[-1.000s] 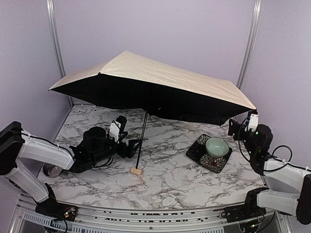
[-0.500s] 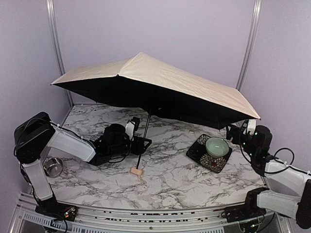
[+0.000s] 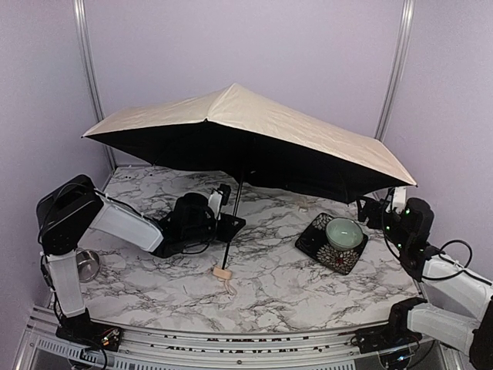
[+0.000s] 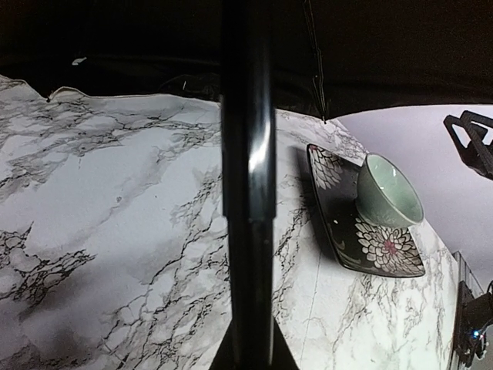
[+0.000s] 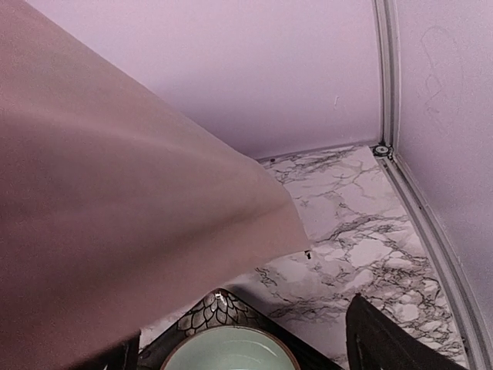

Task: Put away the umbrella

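**Item 1.** Open cream-beige folding umbrella with black lining, centre of the top view. The canopy tilts down to the right, and the pale tan handle sits low over the white marble tabletop.

**Change.** A second ago my left gripper stood wide, left of the thin black shaft. It has since moved right and clamped that shaft just above the handle. The canopy has shifted slightly right.

**Item 2.** My right gripper, right edge of the frame, has its jaws spread and empty. It sits beneath the canopy's low corner, near the dark flowered plate carrying a pale green bowl.

**Obscured.** The upper shaft is lost in the black lining. My left fingertips are cut off in the wrist view. A small steel cup is partly behind my arm.
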{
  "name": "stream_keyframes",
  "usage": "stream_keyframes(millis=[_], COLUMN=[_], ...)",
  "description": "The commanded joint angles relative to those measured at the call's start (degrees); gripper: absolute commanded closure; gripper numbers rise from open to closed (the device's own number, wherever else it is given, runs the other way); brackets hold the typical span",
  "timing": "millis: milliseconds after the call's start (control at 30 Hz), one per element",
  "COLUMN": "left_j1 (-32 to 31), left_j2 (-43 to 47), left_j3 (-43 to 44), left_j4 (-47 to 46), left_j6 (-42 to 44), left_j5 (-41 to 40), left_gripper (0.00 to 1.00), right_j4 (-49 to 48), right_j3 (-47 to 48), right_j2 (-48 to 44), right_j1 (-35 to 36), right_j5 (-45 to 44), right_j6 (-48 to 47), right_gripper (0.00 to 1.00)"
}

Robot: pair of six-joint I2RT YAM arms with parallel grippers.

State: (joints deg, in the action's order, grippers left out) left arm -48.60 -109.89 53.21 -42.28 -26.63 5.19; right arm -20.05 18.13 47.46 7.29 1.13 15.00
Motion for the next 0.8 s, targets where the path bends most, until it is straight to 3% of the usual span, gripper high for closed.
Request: stream_keyframes(millis=[0,200,467,567,767], left_j1=[0.6,1.4,1.5,1.4,-0.4], left_j2=[2.4,8.5,15.0,16.7,20.5], left_j3=[-1.2,-4.8,-6.3,-6.8,-10.8], left_j4=[-5.2,-21.6,-25.1,-25.5,-29.6], left_j6=[-3.8,-8.0,-8.3,-7.8,-9.4], left_j5=[1.2,5.2,7.1,10.6,15.2], left_gripper=[1.00,1.00,1.00,1.00,1.00], right_j4=[3.1,4.4,-4.2,-7.5,-6.7], right_j3=[3.4,4.6,3.9,6.1,20.6], right_j2=[-2.3,-5.2,-8.3,-4.8,9.7], right_j1=[1.6,6.3,19.5,23.8,30.8], right_j5=[0.8,6.5,12.1,16.0,17.2], right_j6=[1.3,3.7,0.4,-0.1,-1.6], right_gripper=[0.12,0.14,0.17,0.18,0.19])
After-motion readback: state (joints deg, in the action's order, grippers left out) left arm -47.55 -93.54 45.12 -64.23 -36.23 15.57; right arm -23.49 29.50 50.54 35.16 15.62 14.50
